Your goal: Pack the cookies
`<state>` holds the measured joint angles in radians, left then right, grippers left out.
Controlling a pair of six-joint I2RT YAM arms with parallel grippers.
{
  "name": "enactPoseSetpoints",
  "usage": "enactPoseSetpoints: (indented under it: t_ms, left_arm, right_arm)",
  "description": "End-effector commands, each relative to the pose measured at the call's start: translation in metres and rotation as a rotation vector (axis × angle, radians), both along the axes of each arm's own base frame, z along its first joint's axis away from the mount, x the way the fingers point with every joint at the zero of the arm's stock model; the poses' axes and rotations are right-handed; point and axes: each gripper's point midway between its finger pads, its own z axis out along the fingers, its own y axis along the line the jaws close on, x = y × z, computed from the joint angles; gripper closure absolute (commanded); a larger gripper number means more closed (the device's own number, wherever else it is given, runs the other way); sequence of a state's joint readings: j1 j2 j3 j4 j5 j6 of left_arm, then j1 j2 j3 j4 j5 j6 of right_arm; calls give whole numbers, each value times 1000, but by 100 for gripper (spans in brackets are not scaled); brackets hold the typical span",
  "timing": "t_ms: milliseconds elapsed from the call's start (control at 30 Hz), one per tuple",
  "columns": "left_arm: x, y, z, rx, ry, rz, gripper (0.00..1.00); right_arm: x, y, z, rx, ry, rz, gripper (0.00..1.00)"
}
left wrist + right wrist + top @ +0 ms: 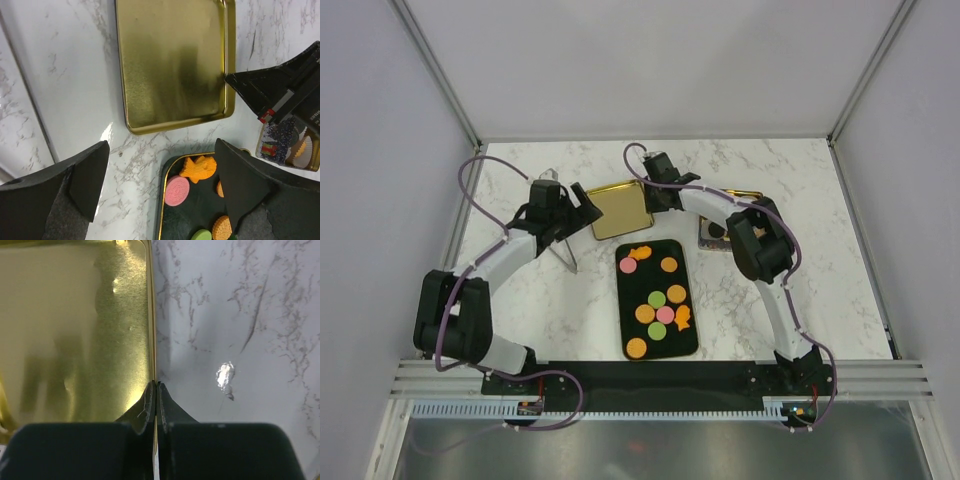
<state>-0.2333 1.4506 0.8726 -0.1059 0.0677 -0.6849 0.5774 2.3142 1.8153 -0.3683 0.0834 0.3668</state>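
The cookies [658,300], round orange, pink and green pieces and two orange star-like ones, lie on a black tray [623,315] in the middle of the table. The left wrist view shows a pink cookie [177,190] and an orange star-like one [199,168] at the tray's far corner. An empty gold tin [618,210] lies just behind the tray. My right gripper [655,197] is shut on the tin's right rim [154,340]. My left gripper [582,205] is open and empty, above the tin's left edge.
A second tin [718,232] with paper cups and a picture inside [290,145] lies at the right of the gold tin, mostly under my right arm. A thin metal rod [568,258] stands left of the tray. White walls enclose the marble table.
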Motion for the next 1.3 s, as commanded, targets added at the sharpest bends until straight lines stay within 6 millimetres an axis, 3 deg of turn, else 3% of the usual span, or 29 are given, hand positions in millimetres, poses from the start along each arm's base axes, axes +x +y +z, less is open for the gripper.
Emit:
enactPoseSetpoints:
  t_ms: [0, 433, 767, 933, 1267]
  left_arm:
    - [30, -12, 29, -14, -113, -67, 6]
    - [56, -11, -7, -42, -16, -66, 7]
    - [83, -37, -5, -179, -63, -130, 11]
    - [85, -49, 1, -254, -92, -154, 26]
    - [73, -68, 17, -341, -121, -245, 71]
  right_arm:
    - [9, -17, 45, 72, -29, -26, 100]
    - [-1, -21, 82, 243, 6, 7, 100]
    - [-23, -20, 92, 315, 30, 42, 100]
    - [-40, -26, 92, 393, 46, 35, 100]
    - [-61, -35, 113, 457, 11, 28, 100]
